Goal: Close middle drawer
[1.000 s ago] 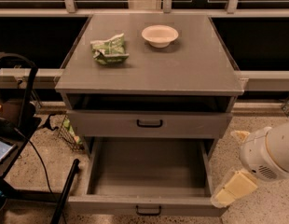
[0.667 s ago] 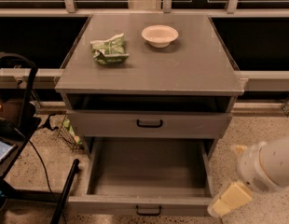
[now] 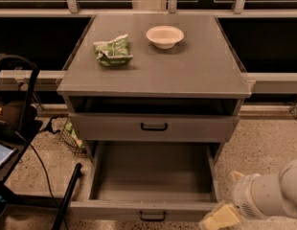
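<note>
Middle drawer (image 3: pixel 151 176): pulled far out of the cabinet (image 3: pixel 153 75) toward the camera, plain grey inside fully exposed. It takes up the lower centre of the view. Its flat front panel lies along the bottom edge of the view, long axis running left to right. The face points toward the camera. The small black bar handle (image 3: pixel 152 216) sits at mid-width of the front and is horizontal. The side walls run back into the cabinet, under the drawer above.

Upper drawer (image 3: pixel 115 127): directly above, front nearly flush with the cabinet body, with its own black handle at centre. A dark gap shows between its top edge and the cabinet top.

Gripper (image 3: pixel 220 218): low in the right corner of the view, cream-coloured, just beside the right end of the middle drawer's front panel. Contact with the panel cannot be told. It is open. The white arm (image 3: pixel 273 195) leads off to the right edge.

Cabinet top: a white bowl (image 3: pixel 165 36) stands upright at rear centre. A crumpled green packet (image 3: pixel 113 50) lies to its left, apart from it.

Floor (image 3: pixel 263 147): speckled. A black frame (image 3: pixel 17 99) and a cable (image 3: pixel 40 169) are at the left.
</note>
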`<state>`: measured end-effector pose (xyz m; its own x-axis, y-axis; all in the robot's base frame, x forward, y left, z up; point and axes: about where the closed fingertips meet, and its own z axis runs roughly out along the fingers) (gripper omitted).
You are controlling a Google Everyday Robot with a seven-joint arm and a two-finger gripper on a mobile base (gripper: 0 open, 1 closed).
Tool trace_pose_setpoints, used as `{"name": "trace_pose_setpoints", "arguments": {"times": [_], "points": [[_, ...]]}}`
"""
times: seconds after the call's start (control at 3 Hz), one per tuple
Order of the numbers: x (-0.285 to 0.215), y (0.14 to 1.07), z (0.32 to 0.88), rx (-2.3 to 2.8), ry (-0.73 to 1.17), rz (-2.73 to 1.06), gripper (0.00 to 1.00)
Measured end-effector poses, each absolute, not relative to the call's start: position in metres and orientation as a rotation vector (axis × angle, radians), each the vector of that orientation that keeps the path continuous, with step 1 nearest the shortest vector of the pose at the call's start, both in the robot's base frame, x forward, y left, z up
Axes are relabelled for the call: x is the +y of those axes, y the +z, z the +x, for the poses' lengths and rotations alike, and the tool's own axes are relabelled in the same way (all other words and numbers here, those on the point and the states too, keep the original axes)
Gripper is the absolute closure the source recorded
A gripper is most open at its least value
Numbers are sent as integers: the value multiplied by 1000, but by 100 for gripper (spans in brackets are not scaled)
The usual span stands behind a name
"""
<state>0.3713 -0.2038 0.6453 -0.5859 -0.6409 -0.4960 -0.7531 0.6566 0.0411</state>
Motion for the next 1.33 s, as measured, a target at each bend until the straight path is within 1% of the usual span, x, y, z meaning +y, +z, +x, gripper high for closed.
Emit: {"name": "trace_pose_setpoints", "arguments": {"times": [0.33, 0.67, 1.0, 1.33], "points": [[-198, 595, 362, 2414, 400, -936, 0], [-209, 593, 375, 2390, 343, -865, 0], [-209, 593, 375, 2390, 343, -865, 0], [-208, 556, 357, 2464, 426, -815, 2]]}}
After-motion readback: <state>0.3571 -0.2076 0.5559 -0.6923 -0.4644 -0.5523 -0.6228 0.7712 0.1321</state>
